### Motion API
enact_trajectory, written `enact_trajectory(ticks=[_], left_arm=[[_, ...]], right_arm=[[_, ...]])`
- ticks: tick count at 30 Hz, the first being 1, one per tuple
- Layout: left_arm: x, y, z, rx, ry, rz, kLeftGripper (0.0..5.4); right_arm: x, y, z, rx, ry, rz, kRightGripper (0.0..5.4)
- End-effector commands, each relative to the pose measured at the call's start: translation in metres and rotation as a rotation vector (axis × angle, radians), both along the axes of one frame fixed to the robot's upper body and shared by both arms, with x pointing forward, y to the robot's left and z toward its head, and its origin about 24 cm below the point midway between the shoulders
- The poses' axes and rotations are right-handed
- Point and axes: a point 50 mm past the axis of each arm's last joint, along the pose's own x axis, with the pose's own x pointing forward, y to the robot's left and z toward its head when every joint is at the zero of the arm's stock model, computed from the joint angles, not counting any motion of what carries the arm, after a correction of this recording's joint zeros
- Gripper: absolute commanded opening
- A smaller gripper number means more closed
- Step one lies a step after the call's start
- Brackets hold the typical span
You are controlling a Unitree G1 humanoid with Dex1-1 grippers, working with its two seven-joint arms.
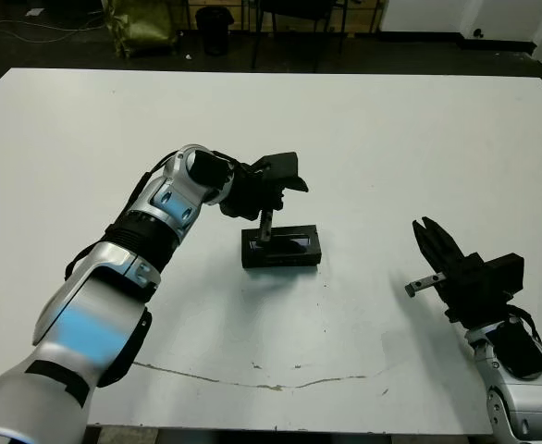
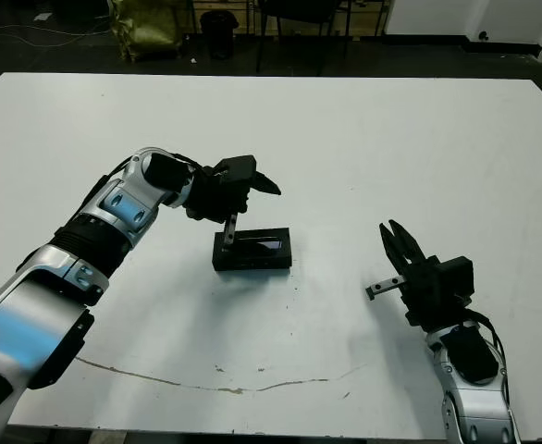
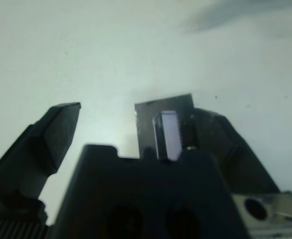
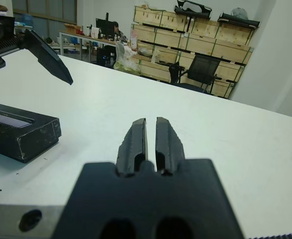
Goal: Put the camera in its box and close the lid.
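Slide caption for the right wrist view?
Right gripper shut and empty, hovering beside the box on the white table.
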Motion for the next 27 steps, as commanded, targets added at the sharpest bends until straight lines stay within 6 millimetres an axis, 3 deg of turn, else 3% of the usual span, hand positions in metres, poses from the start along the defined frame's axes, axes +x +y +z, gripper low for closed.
enact_trajectory(ticks=[1,7,12,15,18,27], left_arm=[[-0.002,-0.002,-0.006,-0.006,0.053,-0.039,5.37],[-0.007,-0.005,-0.013,-0.113,0.193,-0.023,5.37],[-0.01,-0.004,-0.02,-0.389,0.183,0.358,5.17],[-0.02,-0.001,-0.02,-0.499,0.1,0.529,4.55],[-0.032,0.007,-0.019,-0.525,0.016,0.574,3.78],[-0.062,0.028,-0.026,-0.585,-0.01,0.702,1.51]], right_arm=[[-0.001,-0.002,-0.006,-0.001,0.022,0.001,0.0],[-0.002,-0.002,-0.006,0.007,0.027,-0.007,0.0],[-0.002,-0.001,-0.005,-0.002,0.023,-0.015,0.0],[-0.002,0.0,-0.004,0.005,0.027,-0.018,0.0],[-0.002,0.0,-0.004,0.009,0.023,-0.012,0.0],[-0.001,0.002,-0.001,-0.017,0.011,-0.016,0.0]])
